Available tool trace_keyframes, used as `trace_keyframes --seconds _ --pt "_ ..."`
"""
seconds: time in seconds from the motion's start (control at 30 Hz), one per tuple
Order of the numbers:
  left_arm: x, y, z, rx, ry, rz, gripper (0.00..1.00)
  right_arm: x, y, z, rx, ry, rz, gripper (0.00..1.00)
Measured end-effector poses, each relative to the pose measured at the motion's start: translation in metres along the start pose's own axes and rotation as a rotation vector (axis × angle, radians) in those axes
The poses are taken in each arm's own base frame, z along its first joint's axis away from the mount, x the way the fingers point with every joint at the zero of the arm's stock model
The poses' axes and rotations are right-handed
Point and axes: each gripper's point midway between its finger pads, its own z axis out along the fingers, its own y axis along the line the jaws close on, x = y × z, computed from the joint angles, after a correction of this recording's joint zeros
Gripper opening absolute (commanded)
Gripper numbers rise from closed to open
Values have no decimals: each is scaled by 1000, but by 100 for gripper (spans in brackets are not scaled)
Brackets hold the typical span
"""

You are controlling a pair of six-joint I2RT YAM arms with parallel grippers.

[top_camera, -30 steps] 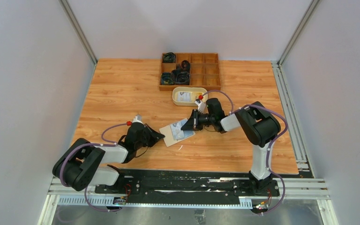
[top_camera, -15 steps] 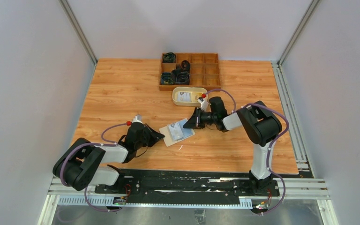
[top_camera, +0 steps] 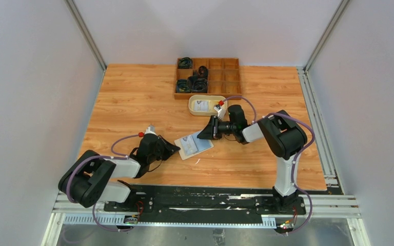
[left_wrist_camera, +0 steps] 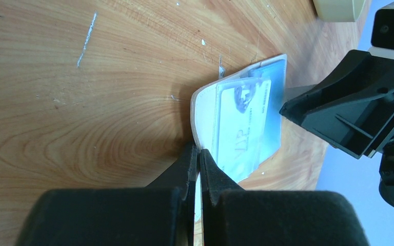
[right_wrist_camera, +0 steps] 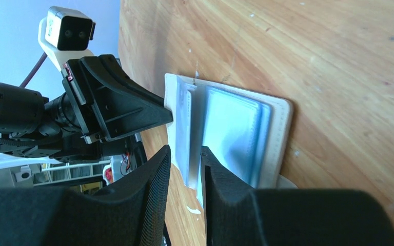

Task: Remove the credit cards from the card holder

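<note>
A: Where is the card holder (top_camera: pixel 195 145)?
B: Spread open on the counter (top_camera: pixel 133 102), credit cards (left_wrist_camera: pixel 241 123) in its pockets.
A: And the pincers?
B: The left pincer (left_wrist_camera: pixel 199 154) is clenched on its edge; the right pincer (right_wrist_camera: pixel 184 149) is released, jaws apart beside the cards.

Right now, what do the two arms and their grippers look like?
The left arm and right arm have black joints, white links and purple-grey cables. The left gripper and right gripper have black wedge-shaped fingers, a red cap on each wrist.
</note>
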Motion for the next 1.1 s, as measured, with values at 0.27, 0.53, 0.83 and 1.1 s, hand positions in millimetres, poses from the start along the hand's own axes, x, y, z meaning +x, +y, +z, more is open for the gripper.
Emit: trace_keyframes --seconds 0.27,0.53,0.83,1.1 --pt "0 0 0 1 -1 1 0 13 6 19 -23 68 -1 33" --pt "0 0 0 2 -1 1 0 27 16 37 -23 138 -16 33" --pt "0 0 0 1 -2 1 0 37 14 43 6 178 -10 33" --pt "0 0 0 1 -2 1 0 32 9 41 67 150 -32 33"
